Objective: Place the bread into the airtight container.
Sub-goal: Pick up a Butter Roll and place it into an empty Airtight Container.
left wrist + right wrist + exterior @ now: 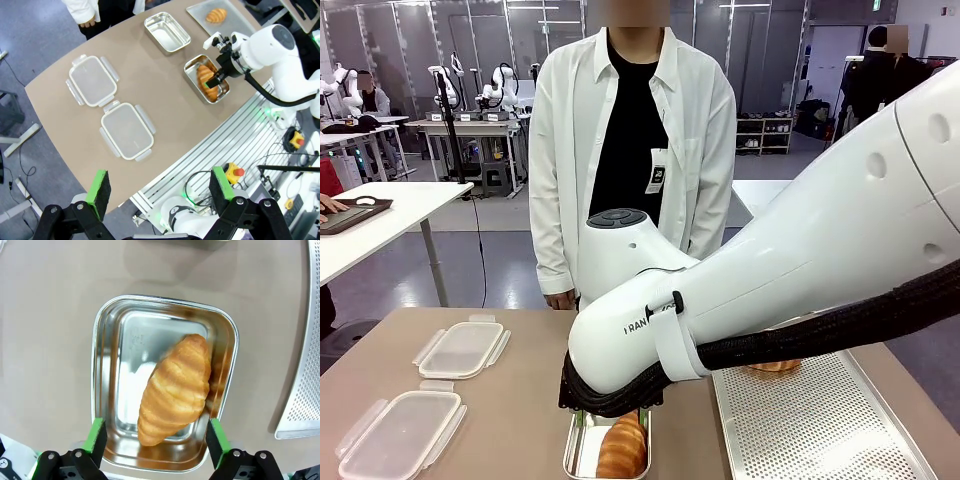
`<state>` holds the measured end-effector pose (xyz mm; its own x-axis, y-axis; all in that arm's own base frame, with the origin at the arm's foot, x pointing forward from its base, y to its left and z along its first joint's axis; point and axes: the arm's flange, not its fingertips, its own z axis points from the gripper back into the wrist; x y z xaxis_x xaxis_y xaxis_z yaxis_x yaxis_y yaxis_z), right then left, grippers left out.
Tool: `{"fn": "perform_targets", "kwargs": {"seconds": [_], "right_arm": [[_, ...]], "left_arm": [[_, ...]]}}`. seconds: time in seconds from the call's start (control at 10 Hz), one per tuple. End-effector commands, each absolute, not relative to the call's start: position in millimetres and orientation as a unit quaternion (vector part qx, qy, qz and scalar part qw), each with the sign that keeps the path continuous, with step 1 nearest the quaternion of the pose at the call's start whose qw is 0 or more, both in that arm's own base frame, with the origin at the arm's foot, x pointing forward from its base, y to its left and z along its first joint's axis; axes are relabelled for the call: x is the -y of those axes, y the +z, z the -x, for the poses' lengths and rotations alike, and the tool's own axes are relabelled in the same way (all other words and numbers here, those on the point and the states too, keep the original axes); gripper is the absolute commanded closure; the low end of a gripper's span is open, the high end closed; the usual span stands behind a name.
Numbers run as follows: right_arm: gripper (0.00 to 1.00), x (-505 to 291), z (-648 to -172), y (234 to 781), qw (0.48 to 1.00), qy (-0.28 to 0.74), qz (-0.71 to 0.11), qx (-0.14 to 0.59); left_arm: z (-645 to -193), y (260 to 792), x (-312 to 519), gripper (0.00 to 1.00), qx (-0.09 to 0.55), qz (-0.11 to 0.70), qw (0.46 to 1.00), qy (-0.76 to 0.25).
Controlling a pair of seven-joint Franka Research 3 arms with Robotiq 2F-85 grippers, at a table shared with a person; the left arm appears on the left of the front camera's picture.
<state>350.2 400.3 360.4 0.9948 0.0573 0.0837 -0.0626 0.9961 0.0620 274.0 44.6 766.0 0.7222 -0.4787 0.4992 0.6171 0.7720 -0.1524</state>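
Found the bread [175, 390] lying corner to corner in the steel container [97, 390], low at centre of the right wrist view, resting on the floor of the container and against its right wall. Judged that slant as one way the length fits.

Read the right gripper [156, 435] as open: green pads spread wide either side of the bread's near end, gripping nothing. Taken as poised straight above so that a vertical lift would clear the rim. Placement judged done for this piece.

Read the left gripper [159, 192] as open too, empty, hanging high over the bench [60, 100] at the bottom of the left wrist view. Probably parked there to stay out of the way.

Noted from the left wrist view, and not from the right wrist view: two plastic lids [92, 80] at centre left, off both containers; a second steel container [167, 32] at top centre, empty; a second croissant [216, 15] on the perforated tray [195, 9] at top right. Judged lids set aside to keep the openings free.

Seen in the front view: a person [630, 150] standing at the far edge, arms down, not handling anything. Much of the steel container hidden there behind the right arm [770, 280]; could not judge the height of the pads above the bread from any view.
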Motion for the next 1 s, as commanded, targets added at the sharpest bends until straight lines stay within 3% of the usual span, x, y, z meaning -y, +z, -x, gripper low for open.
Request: {"fn": "perform_targets", "kwargs": {"seconds": [0.0,0.9], "right_arm": [[0.0,-401.0,-349.6,360.7,0.998,0.031,-0.03,0.045],[0.0,-401.0,-349.6,360.7,0.998,0.031,-0.03,0.045]], "left_arm": [[-273.1,766.4,-45.3,0.0,0.221,0.153,0.912,-0.31],[-273.1,766.4,-45.3,0.0,0.221,0.153,0.912,-0.31]]}}
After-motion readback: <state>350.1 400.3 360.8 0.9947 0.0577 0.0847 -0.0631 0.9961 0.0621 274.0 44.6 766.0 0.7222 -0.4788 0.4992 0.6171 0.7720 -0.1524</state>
